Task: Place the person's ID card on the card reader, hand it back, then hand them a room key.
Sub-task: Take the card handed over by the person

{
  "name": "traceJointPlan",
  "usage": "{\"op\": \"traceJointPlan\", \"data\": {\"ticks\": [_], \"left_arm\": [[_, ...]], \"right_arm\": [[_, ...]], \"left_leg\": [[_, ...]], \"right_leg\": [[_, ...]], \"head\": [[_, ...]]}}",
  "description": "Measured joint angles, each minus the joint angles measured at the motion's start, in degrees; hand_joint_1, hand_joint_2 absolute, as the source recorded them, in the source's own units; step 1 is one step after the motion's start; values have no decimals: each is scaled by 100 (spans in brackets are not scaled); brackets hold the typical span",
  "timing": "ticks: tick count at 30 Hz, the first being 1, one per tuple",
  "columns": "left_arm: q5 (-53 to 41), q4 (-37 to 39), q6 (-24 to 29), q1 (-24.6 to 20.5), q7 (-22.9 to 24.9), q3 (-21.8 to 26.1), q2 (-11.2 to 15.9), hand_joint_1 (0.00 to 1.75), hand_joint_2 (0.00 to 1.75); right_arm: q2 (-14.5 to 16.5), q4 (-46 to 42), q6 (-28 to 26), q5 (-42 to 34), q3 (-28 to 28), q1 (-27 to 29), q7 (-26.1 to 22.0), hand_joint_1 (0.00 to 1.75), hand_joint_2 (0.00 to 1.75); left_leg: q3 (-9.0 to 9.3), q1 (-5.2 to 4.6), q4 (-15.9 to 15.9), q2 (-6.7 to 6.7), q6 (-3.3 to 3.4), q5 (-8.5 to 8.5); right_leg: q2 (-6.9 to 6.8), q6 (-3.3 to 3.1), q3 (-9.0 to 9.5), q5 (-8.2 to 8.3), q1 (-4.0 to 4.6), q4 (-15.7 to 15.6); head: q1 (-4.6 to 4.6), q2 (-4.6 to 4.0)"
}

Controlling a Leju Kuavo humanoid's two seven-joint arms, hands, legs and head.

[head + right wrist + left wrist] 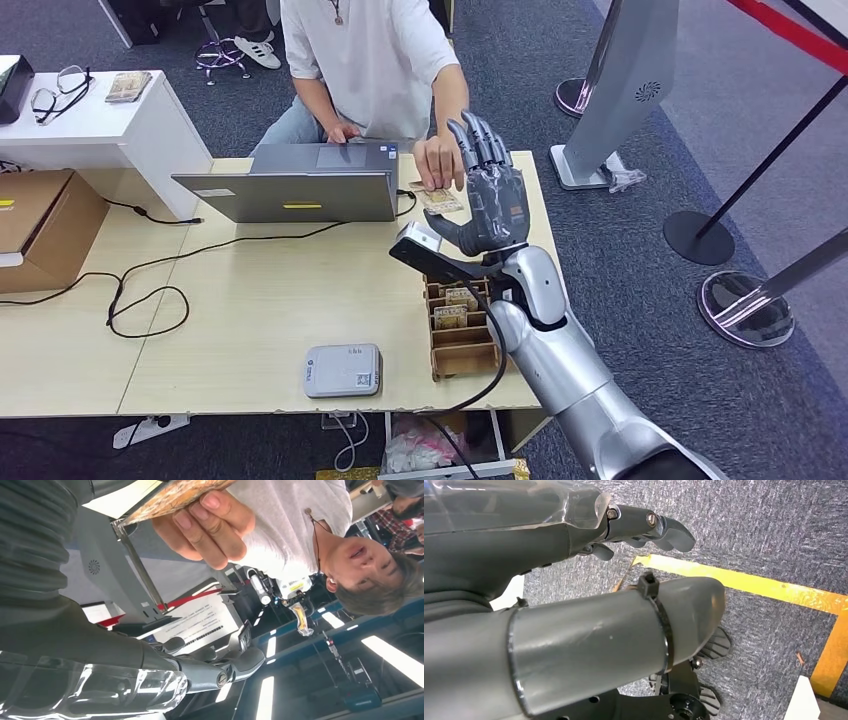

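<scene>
Right hand (490,200) is raised above the bench's far right corner, pointing up, fingers spread apart and holding nothing. Just beside it the person's hand (438,160) holds the ID card (440,200) out above the bench near the far edge, next to the open laptop (300,185). The card reader (343,370) lies at the near edge, well apart from the card. A wooden card holder (460,335) stands at the right edge. Left hand (644,527) hangs over grey carpet, fingers open and holding nothing.
</scene>
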Motion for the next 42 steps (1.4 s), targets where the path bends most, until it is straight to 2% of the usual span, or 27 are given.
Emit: {"op": "traceJointPlan", "data": {"ticks": [7, 9, 13, 16, 42], "left_arm": [[21, -1, 42, 0, 0, 8, -27, 0, 0], [27, -1, 54, 0, 0, 13, -30, 0, 0], [37, -1, 76, 0, 0, 33, -34, 0, 0], [37, -1, 79, 0, 0, 41, -36, 0, 0], [22, -1, 56, 0, -3, 45, -37, 0, 0]], "right_arm": [[0, 71, -53, 43, 9, -33, 21, 0, 175], [0, 87, -63, 47, 9, -41, 21, 8, 175], [0, 120, -68, 50, 11, -51, 20, 147, 175], [0, 145, -68, 50, 11, -63, 18, 171, 175], [0, 162, -57, 50, 15, -69, 9, 175, 175]], "left_leg": [[0, 0, 0, 0, 0, 0], [0, 0, 0, 0, 0, 0], [0, 0, 0, 0, 0, 0], [0, 0, 0, 0, 0, 0], [0, 0, 0, 0, 0, 0]], "right_leg": [[0, 0, 0, 0, 0, 0], [0, 0, 0, 0, 0, 0], [0, 0, 0, 0, 0, 0], [0, 0, 0, 0, 0, 0], [0, 0, 0, 0, 0, 0]], "head": [[0, 0], [0, 0], [0, 0], [0, 0], [0, 0]]}}
